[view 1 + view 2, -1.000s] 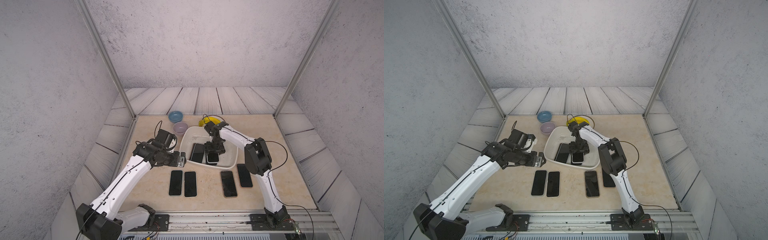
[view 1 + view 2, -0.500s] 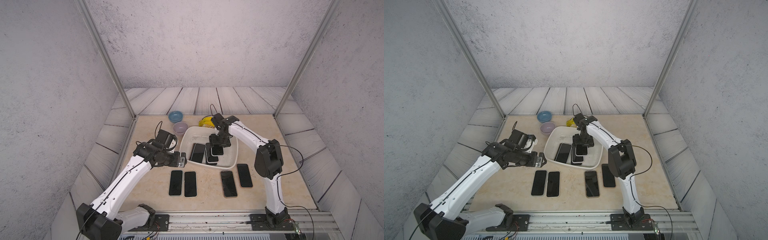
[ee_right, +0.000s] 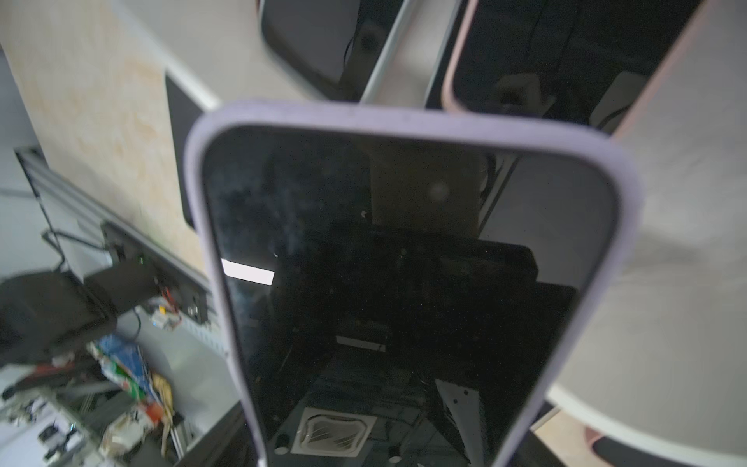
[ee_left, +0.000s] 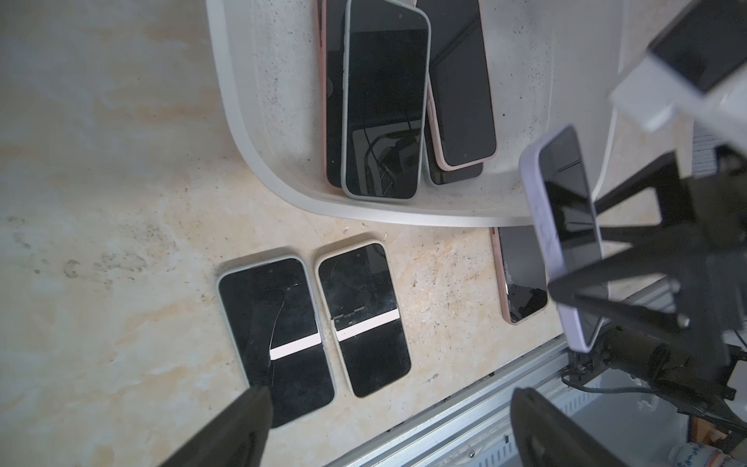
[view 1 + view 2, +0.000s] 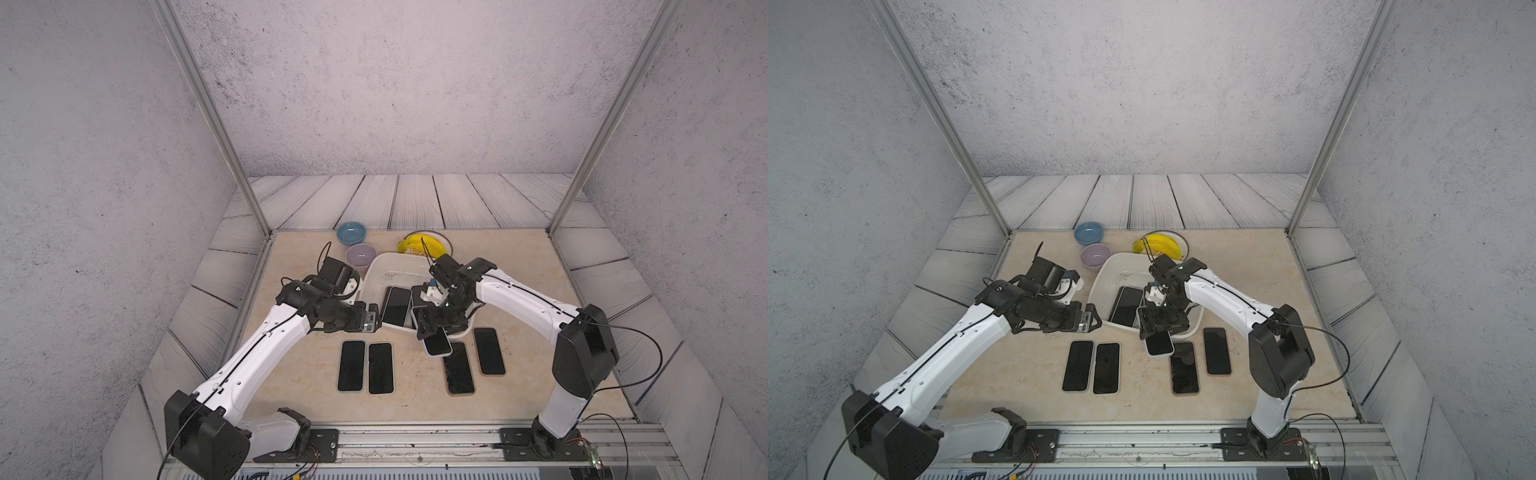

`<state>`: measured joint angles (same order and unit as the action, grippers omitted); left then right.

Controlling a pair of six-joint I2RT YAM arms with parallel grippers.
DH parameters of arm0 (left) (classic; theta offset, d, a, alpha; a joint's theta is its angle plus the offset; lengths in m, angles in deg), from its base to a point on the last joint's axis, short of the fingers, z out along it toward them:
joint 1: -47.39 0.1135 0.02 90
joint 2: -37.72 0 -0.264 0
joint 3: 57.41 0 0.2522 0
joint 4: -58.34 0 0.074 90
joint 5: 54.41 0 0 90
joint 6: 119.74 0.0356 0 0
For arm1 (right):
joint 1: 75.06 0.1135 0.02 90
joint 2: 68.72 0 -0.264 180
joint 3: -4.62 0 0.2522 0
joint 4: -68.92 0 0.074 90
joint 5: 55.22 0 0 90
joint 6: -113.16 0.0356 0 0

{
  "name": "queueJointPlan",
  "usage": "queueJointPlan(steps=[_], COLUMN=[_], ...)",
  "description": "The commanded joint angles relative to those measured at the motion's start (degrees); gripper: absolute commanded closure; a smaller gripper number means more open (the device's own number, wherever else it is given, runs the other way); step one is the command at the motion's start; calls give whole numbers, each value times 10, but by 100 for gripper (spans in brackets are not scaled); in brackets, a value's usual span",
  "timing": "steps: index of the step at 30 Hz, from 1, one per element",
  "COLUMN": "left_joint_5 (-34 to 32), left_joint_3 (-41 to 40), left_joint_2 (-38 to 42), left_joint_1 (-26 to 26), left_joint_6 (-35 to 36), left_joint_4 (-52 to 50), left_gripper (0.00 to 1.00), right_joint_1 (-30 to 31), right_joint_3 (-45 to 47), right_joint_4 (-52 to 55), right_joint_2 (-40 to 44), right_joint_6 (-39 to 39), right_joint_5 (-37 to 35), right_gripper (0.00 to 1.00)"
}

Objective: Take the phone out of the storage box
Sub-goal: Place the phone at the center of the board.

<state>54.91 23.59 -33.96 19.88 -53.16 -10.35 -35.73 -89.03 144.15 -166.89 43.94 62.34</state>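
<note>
The white storage box (image 5: pixel 376 266) (image 5: pixel 1106 270) sits mid-table, and several dark phones (image 5: pixel 397 305) (image 4: pixel 384 101) lie stacked inside it. My right gripper (image 5: pixel 430 328) (image 5: pixel 1154 328) is shut on a lilac-cased phone (image 5: pixel 437 343) (image 5: pixel 1159 343) (image 3: pixel 404 263). It holds the phone tilted in the air over the box's front rim, screen up. In the left wrist view that phone (image 4: pixel 566 226) hangs clear of the box wall. My left gripper (image 5: pixel 372 318) (image 4: pixel 384 424) is open and empty, just outside the box's left wall.
Several phones lie screen-up on the table in front of the box, a pair to the left (image 5: pixel 351 365) and a pair to the right (image 5: pixel 458 368). A blue bowl (image 5: pixel 351 232), a lilac bowl (image 5: pixel 361 254) and a plate of bananas (image 5: pixel 424 243) stand behind the box. A metal rail (image 5: pixel 415 440) runs along the front edge.
My right gripper has lifted the lilac phone from the pile inside the box and carried it forward to the front rim. The left arm has moved slightly to the right.
</note>
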Motion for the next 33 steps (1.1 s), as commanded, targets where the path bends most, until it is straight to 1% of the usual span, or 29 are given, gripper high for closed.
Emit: queueJointPlan(steps=[1,4,8,15,18,23,28,33], left_joint_5=[23,26,26,12,8,2,3,2], left_joint_3=[-9,-14,-19,-22,-25,-34,-42,-46], left_joint_2=[-2,0,5,20,27,36,40,41], left_joint_1=[-4,-5,-8,-12,-12,-12,-13,-15], left_joint_6=[-8,-12,-14,-11,-9,-10,-10,-10], left_joint_4=[8,7,1,-25,-34,-43,-47,-48], left_gripper=[1,2,1,1,2,2,2,1], right_joint_1=[11,33,60,88,99,107,112,116], right_joint_3=[62,108,136,130,125,137,143,156], right_joint_4=[-27,-54,-85,-120,-137,-148,-148,-161], right_joint_2=[61,83,74,16,2,-13,-17,-14], right_joint_6=[-12,9,31,78,112,203,235,248], right_joint_5=[60,57,36,-28,-59,-125,-158,-158], right_gripper=[30,29,29,30,30,30,29,25])
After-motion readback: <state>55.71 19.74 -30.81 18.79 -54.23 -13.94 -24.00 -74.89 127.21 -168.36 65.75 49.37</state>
